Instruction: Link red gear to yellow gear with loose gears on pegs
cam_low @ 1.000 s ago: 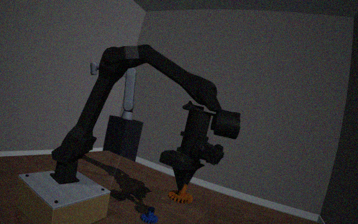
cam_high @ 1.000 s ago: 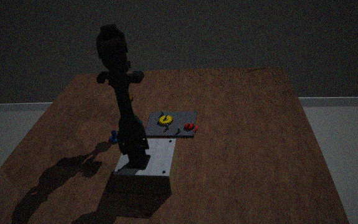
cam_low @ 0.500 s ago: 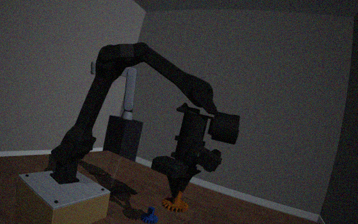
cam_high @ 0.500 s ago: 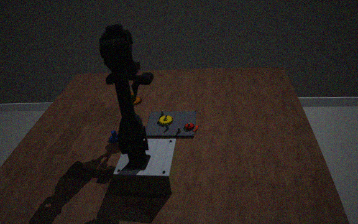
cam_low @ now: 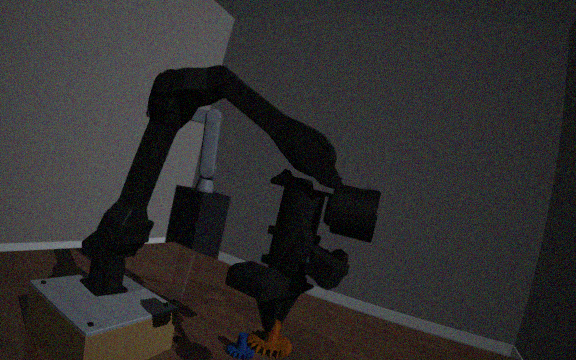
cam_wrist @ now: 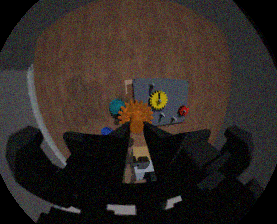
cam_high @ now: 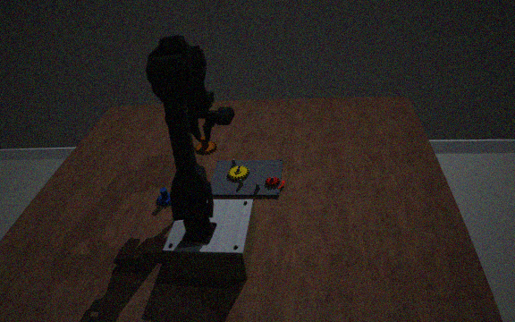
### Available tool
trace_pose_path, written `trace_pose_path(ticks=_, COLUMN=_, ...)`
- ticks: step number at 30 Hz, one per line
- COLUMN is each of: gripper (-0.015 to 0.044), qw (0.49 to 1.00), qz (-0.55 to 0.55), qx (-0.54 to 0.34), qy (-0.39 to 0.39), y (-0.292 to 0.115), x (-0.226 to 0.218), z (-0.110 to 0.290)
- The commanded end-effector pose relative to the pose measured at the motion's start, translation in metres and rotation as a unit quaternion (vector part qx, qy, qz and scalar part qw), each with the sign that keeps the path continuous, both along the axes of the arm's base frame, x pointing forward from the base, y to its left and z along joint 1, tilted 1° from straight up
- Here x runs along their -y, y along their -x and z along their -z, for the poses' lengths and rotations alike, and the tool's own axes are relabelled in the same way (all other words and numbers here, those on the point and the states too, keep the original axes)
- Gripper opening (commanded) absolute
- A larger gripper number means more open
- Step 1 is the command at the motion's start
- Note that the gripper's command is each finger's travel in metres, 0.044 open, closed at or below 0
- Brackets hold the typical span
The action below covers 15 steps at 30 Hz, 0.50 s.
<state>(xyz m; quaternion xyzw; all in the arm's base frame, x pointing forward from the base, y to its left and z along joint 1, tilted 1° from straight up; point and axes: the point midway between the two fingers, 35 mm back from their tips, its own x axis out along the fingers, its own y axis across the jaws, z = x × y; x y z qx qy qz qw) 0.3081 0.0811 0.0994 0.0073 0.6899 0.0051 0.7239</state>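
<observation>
Leftmost in the top view, a blue gear (cam_high: 164, 197) (cam_low: 242, 347) (cam_wrist: 106, 131) stands on the worktop (cam_high: 351, 179) (cam_low: 208, 310) (cam_wrist: 79, 60), between its left edge and the arm's base. A teal gear (cam_wrist: 117, 106) shows only in the wrist view, partly behind the orange one — also still to be used, if the chain needs it.

Next comes the end effector (cam_high: 205, 139) (cam_low: 272, 325) (cam_wrist: 136, 124), its fingers narrow and closed on the orange gear (cam_high: 212, 147) (cam_low: 275, 345) (cam_wrist: 135, 112). That gear is held up on the far-edge side of the blue one, just left of the grey board (cam_high: 222, 188) (cam_wrist: 176, 87) and not yet over a peg.

On the board, the yellow gear (cam_high: 232, 174) (cam_wrist: 154, 102) sits on its peg, an empty peg near its far-left side. Further right, two empty pegs stand on the side nearer the worktop's near edge; the red gear (cam_high: 272, 182) (cam_wrist: 181, 111) is last, towards the right edge, beside the red arrow (cam_high: 282, 184).

So one loose gear is picked up and none is placed. Left to do: seat it flat, probably add another to bridge yellow and red — then back away.
</observation>
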Motion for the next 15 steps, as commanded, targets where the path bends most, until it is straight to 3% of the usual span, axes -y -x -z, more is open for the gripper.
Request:
trace_pose_path(ticks=1, gripper=0.0, qw=1.0, qz=-0.001, qx=0.002, qy=-0.003, y=-0.001, x=0.01, z=0.002)
trace_pose_path(ticks=15, gripper=0.0, qw=1.0, qz=-0.003, qx=0.003, qy=0.0, y=0.001, x=0.044, z=0.013)
